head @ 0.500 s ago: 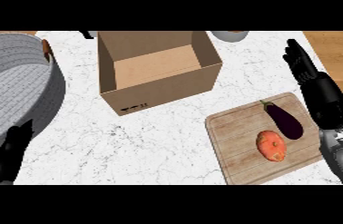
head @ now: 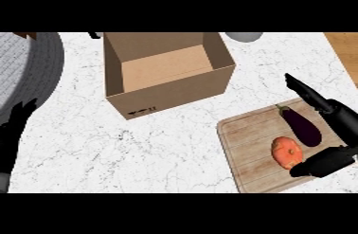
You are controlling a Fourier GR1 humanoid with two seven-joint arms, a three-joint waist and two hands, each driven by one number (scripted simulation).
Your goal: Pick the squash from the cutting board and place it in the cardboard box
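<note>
Marble counter (head: 140,148), right robot hand (head: 339,117) flanking squash (head: 287,151), possibly touching, board (head: 245,143) cropped

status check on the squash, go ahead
Right hand open beside squash, not gripped. Squash on cutting board. Left hand open, left edge. Eggplant close alongside.

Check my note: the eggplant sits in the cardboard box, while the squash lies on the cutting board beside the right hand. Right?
Not quite. The head view shows the eggplant on the cutting board next to the squash, not in the cardboard box, which holds nothing. The squash does lie on the board beside the right hand.
</note>
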